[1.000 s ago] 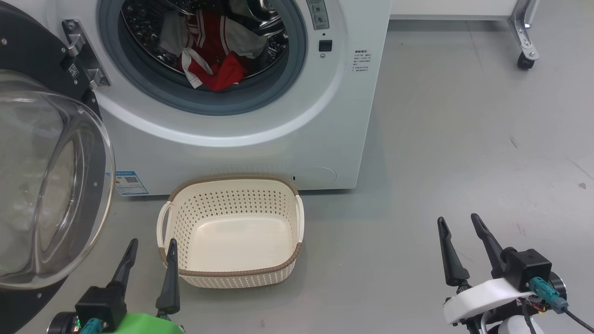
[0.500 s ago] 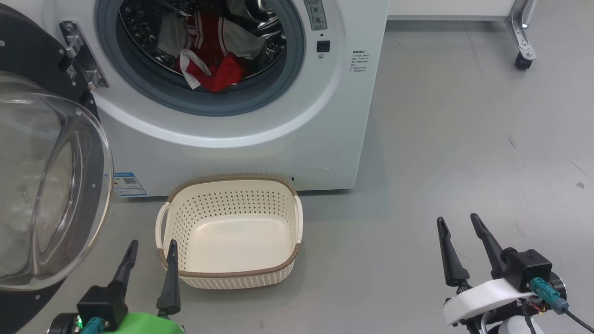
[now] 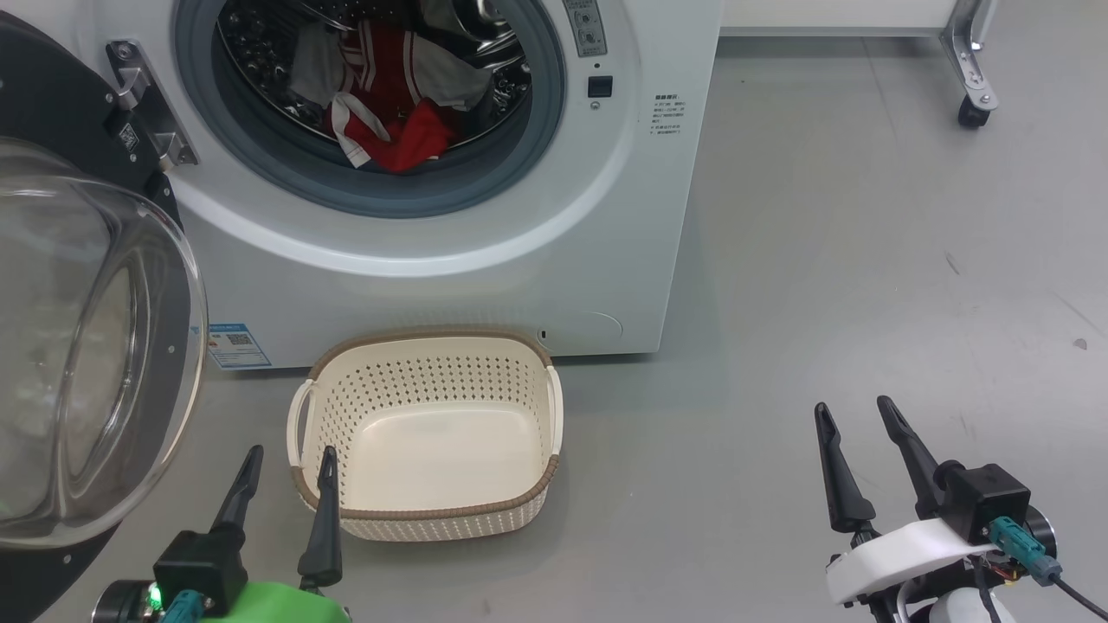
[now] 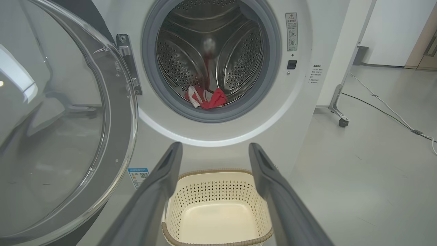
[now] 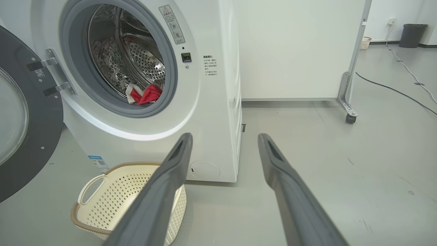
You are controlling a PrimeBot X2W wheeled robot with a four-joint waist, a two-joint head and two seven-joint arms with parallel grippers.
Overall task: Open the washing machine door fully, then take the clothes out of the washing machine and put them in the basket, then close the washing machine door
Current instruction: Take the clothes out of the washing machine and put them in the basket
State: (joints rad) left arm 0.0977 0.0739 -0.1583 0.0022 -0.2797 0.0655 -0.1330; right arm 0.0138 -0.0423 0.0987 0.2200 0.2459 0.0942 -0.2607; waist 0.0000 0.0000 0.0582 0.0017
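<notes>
The white washing machine (image 3: pixel 450 285) stands ahead with its round door (image 3: pixel 86 346) swung wide open to the left, glass bowl facing me. Red and white clothes (image 3: pixel 389 95) lie in the steel drum, also seen as clothes (image 4: pixel 206 98) and clothes (image 5: pixel 145 94). The cream basket (image 3: pixel 428 510) sits bare on the floor before the machine. My left gripper (image 3: pixel 290 463) is open at the basket's near left corner, holding nothing. My right gripper (image 3: pixel 857 415) is open over bare floor well to the right of the basket. Both pairs of fingers (image 4: pixel 160 177) (image 5: pixel 276 164) stand wide apart.
Grey floor stretches right of the machine. A white panel on a wheeled metal foot (image 3: pixel 974 78) stands at the back right, with cables (image 5: pixel 392 90) trailing beyond it and a dark bin (image 5: pixel 411 34) far off.
The head view has shifted slightly, so the machine and clothes sit a little lower in the picture. The left gripper has edged slightly right, toward the basket. The right gripper stays put.
</notes>
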